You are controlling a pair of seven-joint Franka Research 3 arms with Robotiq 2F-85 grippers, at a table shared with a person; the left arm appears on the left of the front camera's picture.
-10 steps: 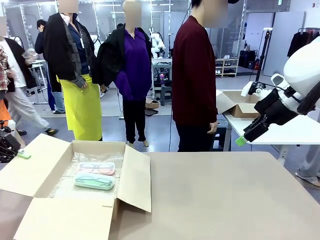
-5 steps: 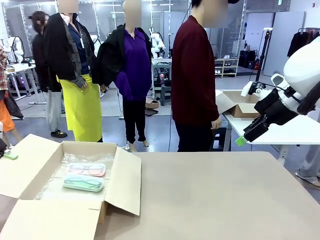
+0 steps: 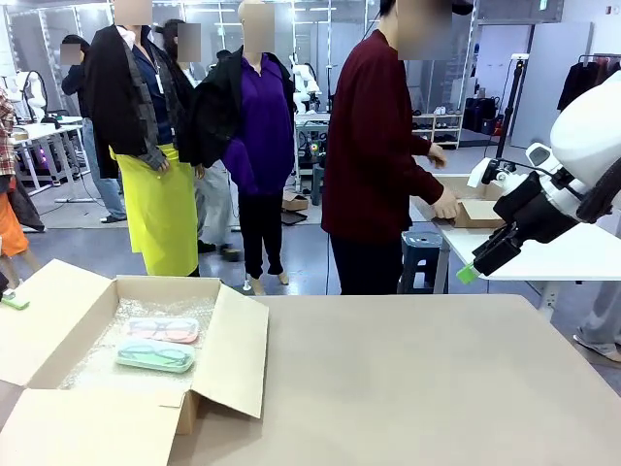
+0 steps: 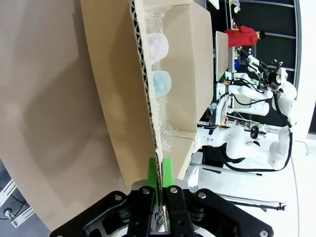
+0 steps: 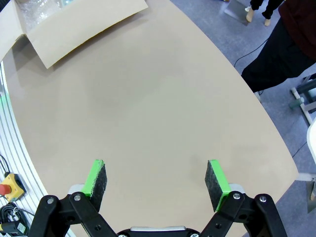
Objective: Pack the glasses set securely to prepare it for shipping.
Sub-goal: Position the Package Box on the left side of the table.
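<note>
- The cardboard box has slid toward the robot's left across the bench, dragged by the left gripper, clenched on its left flap.
- The glasses set lies inside on bubble wrap; flaps not yet folded.
- The right gripper hangs released; the person has turned away.

left gripper cut off at front view's 9 o'clock edge, green pad tip alone showing. cardboard box near flap cut off at 6 o'clock edge. in left wrist view, box flap hides most of pink case and mint case; spectacles inside too blurred to tell.
</note>
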